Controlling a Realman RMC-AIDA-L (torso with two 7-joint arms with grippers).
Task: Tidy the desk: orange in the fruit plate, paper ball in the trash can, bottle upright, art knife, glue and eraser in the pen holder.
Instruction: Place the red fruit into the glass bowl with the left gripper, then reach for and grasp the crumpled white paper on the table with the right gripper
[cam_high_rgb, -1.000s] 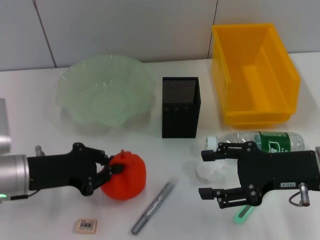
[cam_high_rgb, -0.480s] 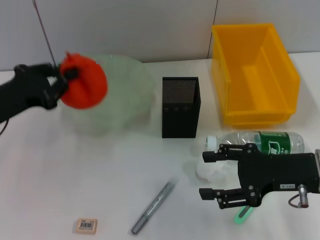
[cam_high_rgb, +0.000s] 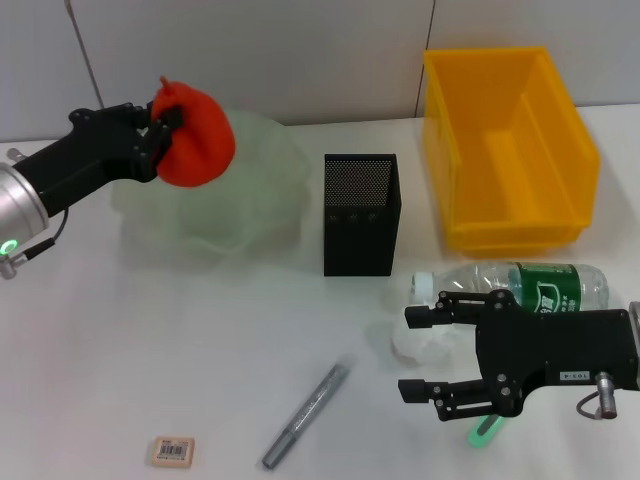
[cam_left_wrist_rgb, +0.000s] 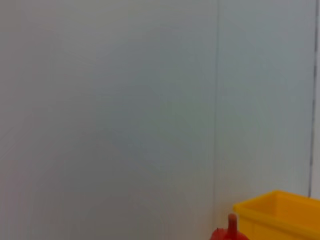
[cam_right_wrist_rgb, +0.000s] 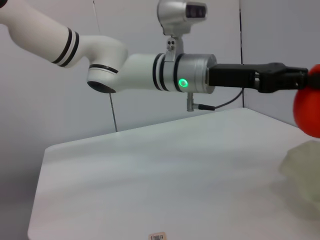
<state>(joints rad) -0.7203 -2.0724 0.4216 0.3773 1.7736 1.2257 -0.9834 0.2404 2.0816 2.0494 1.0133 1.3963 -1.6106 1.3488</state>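
My left gripper (cam_high_rgb: 158, 127) is shut on the red-orange orange (cam_high_rgb: 197, 138) and holds it in the air over the left rear rim of the pale green fruit plate (cam_high_rgb: 250, 200). The right wrist view shows that orange (cam_right_wrist_rgb: 307, 107) above the plate (cam_right_wrist_rgb: 302, 170). My right gripper (cam_high_rgb: 408, 352) is open low over the table, one finger on each side of the white paper ball (cam_high_rgb: 415, 343). The bottle (cam_high_rgb: 525, 282) lies on its side behind it. Under it pokes out the mint-green art knife (cam_high_rgb: 483, 435). The grey glue (cam_high_rgb: 305, 415) and the tan eraser (cam_high_rgb: 173, 451) lie near the front edge.
The black mesh pen holder (cam_high_rgb: 360, 215) stands mid-table, right of the plate. The yellow trash can (cam_high_rgb: 510, 150) stands at the back right, against the wall. Bare table lies between the plate and the front items.
The left gripper lifted the orange off the table and carried it back and left, to above the plate's rim. The right arm has not moved.
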